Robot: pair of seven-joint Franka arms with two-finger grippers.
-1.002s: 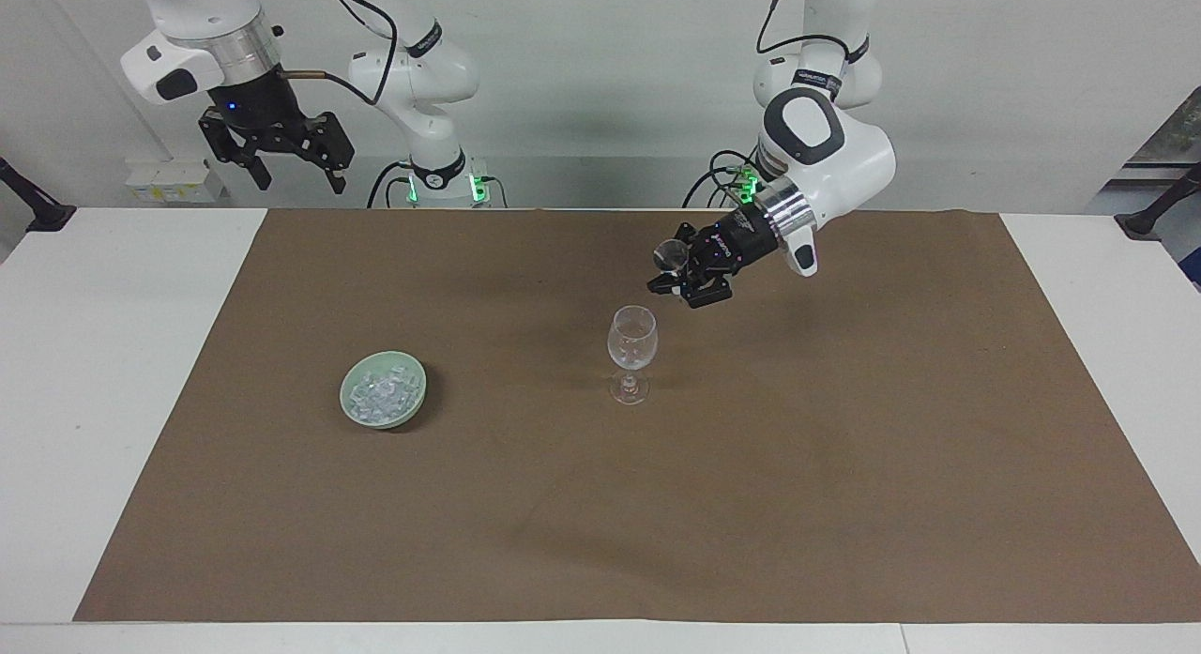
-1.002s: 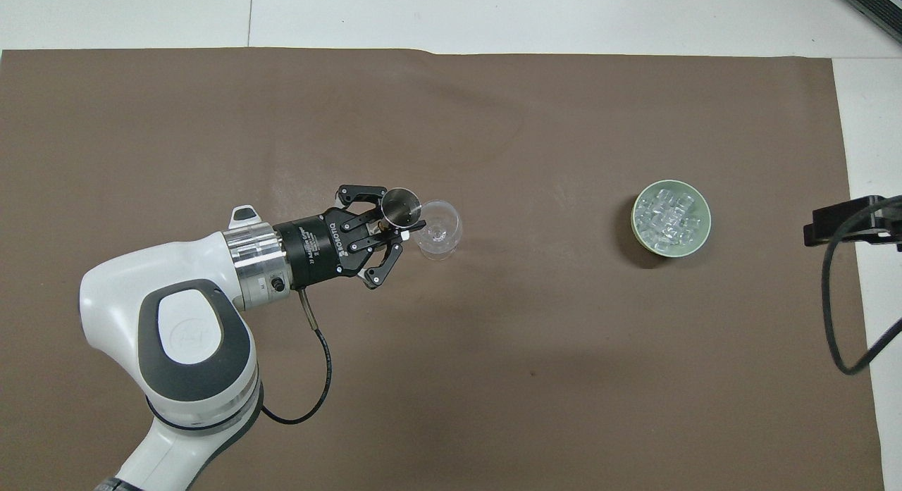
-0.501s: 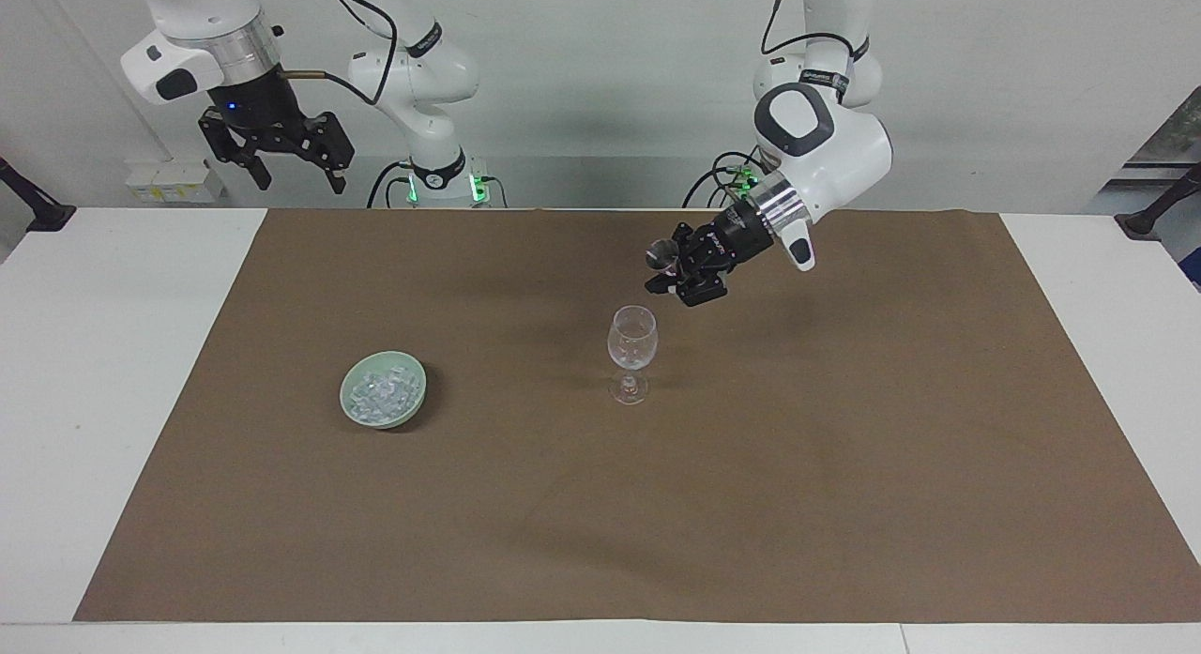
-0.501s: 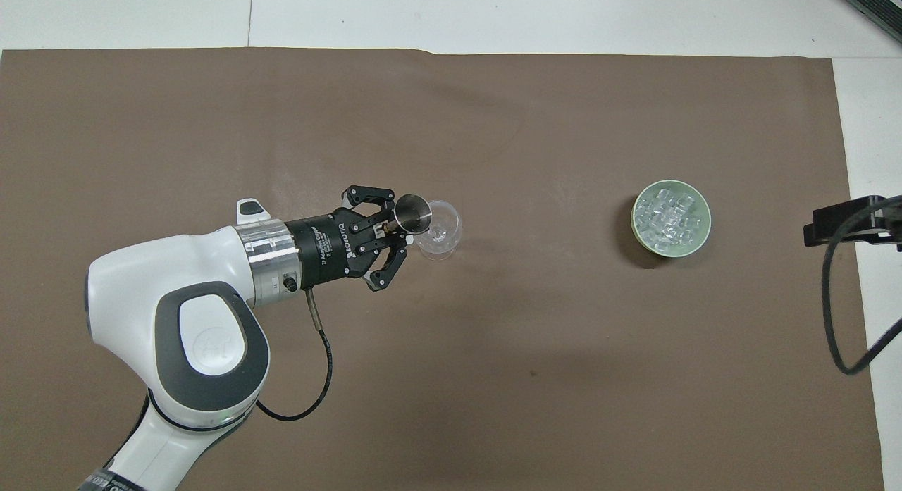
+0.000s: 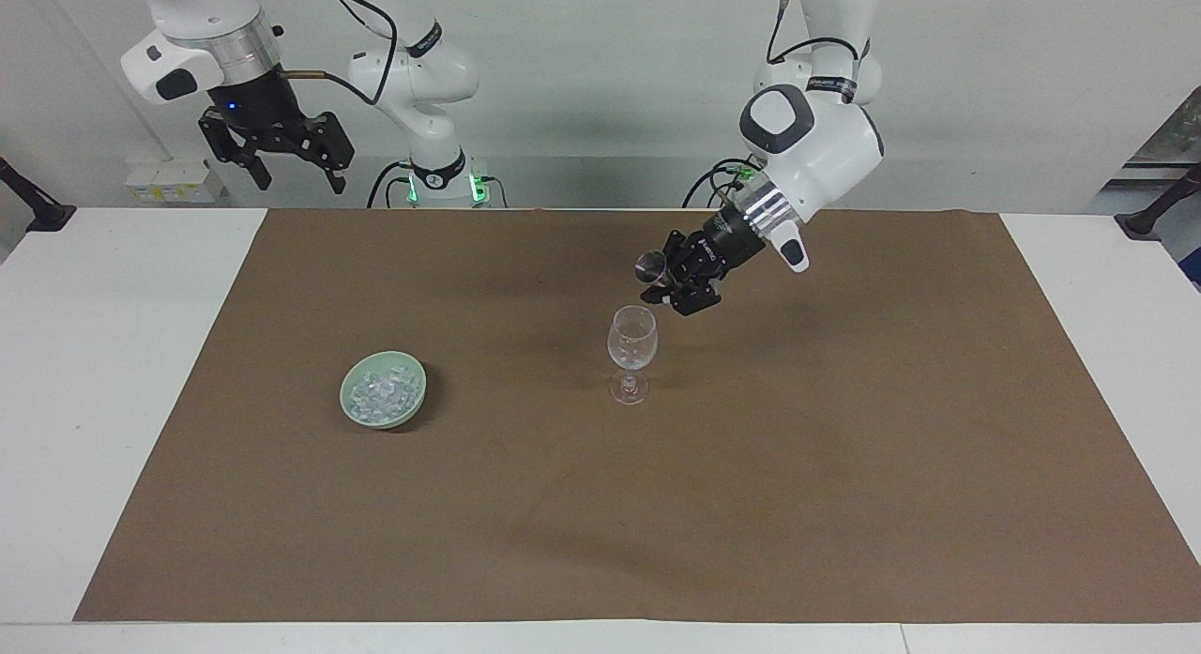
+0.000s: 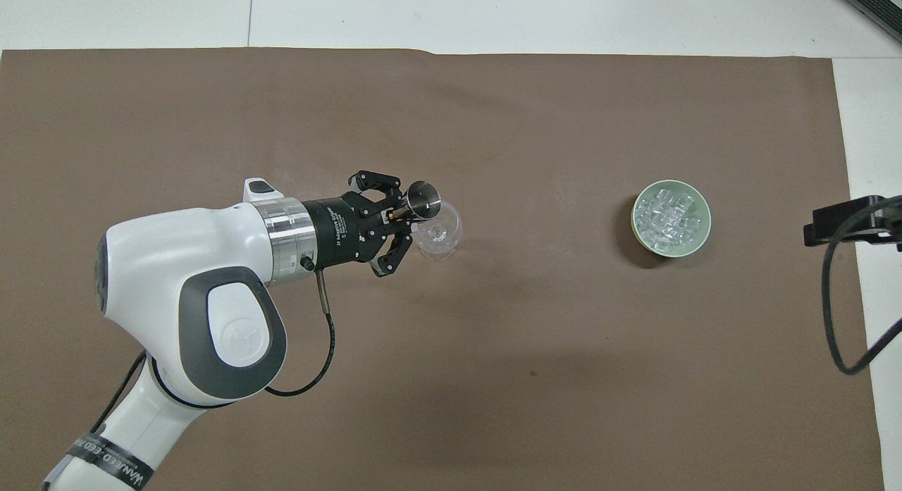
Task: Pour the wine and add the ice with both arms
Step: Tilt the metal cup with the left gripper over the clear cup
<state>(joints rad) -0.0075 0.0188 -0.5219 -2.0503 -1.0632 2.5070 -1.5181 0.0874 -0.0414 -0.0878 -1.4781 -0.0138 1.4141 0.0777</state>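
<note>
A clear stemmed wine glass [image 5: 631, 341] [image 6: 441, 238] stands upright in the middle of the brown mat. My left gripper [image 5: 664, 277] [image 6: 399, 215] hangs just above the glass's rim, on the side toward the left arm. It is shut on the stem of a small metal measuring cup [image 5: 648, 265] [image 6: 425, 199], which is tipped sideways with its mouth over the glass. No wine shows in the cup or the glass. The ice [image 5: 382, 390] [image 6: 670, 215] lies heaped in a pale green bowl [image 5: 344, 397] [image 6: 635, 227] toward the right arm's end. My right gripper [image 5: 298, 179] waits open, high above the table's edge at its own base.
The brown mat [image 5: 844, 466] covers most of the white table [image 5: 94, 401]. A black cable and part of the right arm [image 6: 845, 225] show at the edge of the overhead view beside the bowl.
The left arm has lifted its elbow and turned its wrist, tipping the measuring cup further and shifting it a little over the glass. The right arm, glass and bowl have not moved.
</note>
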